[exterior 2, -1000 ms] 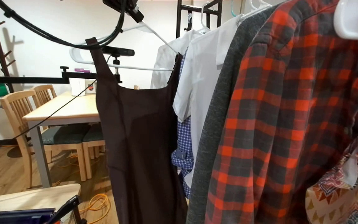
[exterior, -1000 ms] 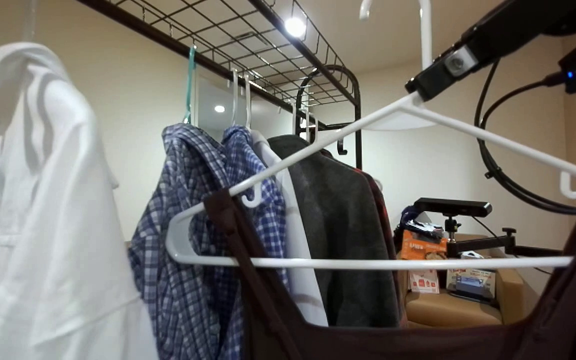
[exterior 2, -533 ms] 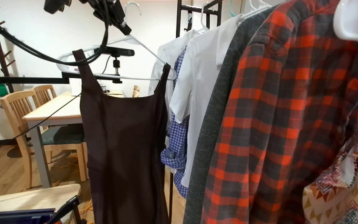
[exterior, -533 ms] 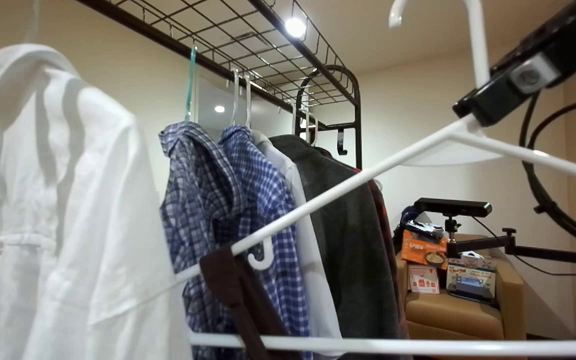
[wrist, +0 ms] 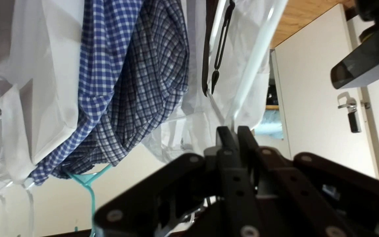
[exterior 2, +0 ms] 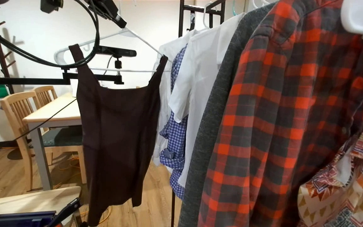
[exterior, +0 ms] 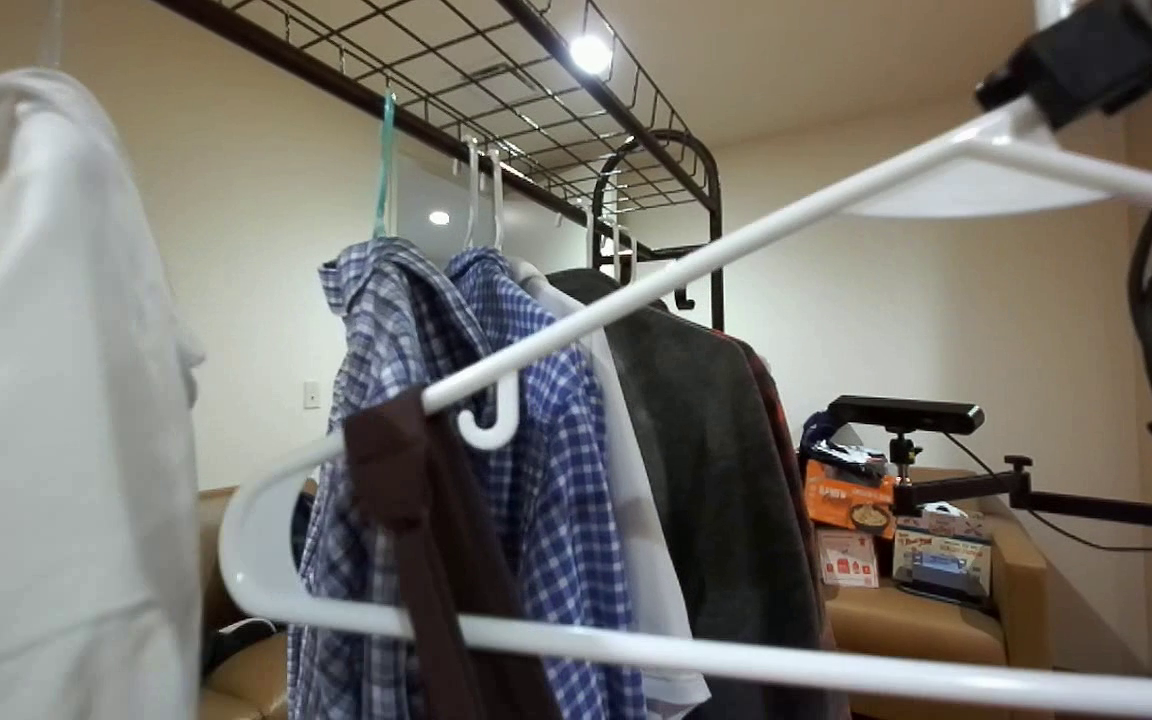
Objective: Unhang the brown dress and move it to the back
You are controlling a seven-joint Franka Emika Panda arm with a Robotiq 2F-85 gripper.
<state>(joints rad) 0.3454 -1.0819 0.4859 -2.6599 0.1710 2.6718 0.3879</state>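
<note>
In an exterior view, your gripper was clenched on the white hanger, the brown dress hanging lengthwise below it, left of the shirts. In an exterior view, the rail ran far off, left of your grip; most of the dress was cut off below. In the wrist view, only thin straps showed.

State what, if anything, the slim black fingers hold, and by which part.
The white plastic hanger bearing the dark-brown sleeveless dress; the fingers grip the hanger where its sloping arms meet.
</note>
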